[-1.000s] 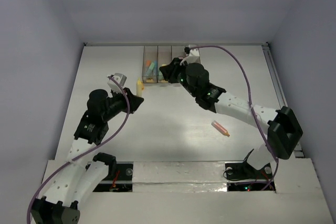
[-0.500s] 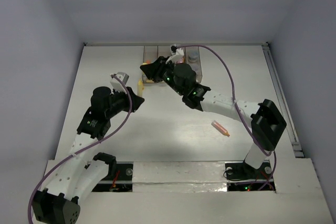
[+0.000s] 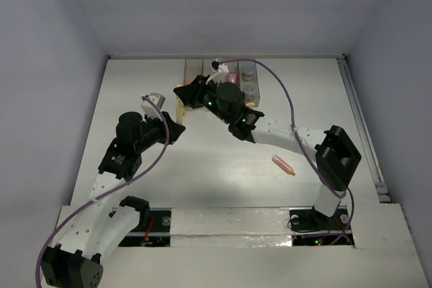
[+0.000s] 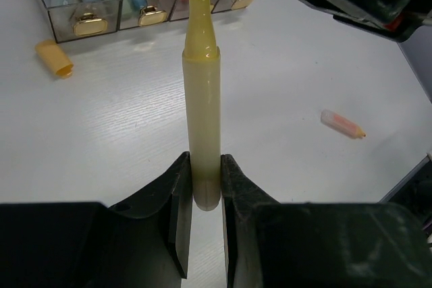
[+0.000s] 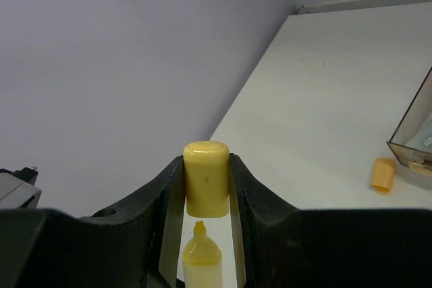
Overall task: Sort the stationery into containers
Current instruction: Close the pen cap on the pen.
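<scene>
**Cap lined up on the yellow tip**

The yellow marker [image 4: 202,99] sits uncapped in my left claw [image 4: 204,160], pinched at its butt end, tip aimed toward the containers [image 4: 101,17]. Just off that tip is the yellow cap [image 5: 206,187], squeezed in my right claw [image 5: 206,163] and not yet seated. Both look like light, stiff, glossy plastic, probably slippery. So low a hold could let the marker pivot, so I'd push along its axis. From overhead I can't judge the gap well. A pink-orange stick [image 3: 283,164] lies loose, well apart.
</scene>
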You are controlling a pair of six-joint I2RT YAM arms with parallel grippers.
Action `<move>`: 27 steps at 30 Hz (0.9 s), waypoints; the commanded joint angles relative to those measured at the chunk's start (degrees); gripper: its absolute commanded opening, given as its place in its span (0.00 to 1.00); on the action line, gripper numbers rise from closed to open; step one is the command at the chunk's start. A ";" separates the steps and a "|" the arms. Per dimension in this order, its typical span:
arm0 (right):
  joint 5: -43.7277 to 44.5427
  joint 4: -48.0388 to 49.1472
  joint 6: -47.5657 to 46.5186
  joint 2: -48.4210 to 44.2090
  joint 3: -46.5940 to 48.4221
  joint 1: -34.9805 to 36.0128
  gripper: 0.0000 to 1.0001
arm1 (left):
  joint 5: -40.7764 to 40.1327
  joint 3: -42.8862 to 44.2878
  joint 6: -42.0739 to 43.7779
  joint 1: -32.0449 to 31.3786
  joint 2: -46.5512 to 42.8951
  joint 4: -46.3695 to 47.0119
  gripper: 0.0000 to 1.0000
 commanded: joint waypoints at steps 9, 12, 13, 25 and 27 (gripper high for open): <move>0.56 2.13 -0.36 -1.78 -0.45 1.50 0.05 | -1.38 2.14 0.77 -0.21 -0.79 1.33 0.00; 0.92 2.30 -0.53 -2.04 -0.98 2.02 0.05 | -1.56 2.14 0.69 -0.21 -0.62 1.25 0.00; 1.09 2.13 -0.62 -1.96 -0.98 2.03 0.05 | -1.64 2.14 0.68 -0.21 -0.62 1.25 0.00; 3.46 2.92 -2.20 -3.10 -3.70 4.14 0.04 | -3.49 2.32 0.68 -0.21 -1.41 0.90 0.00; 3.99 2.92 -3.08 -3.27 -4.14 5.45 0.04 | -4.02 2.32 0.60 -0.21 -1.67 0.81 0.00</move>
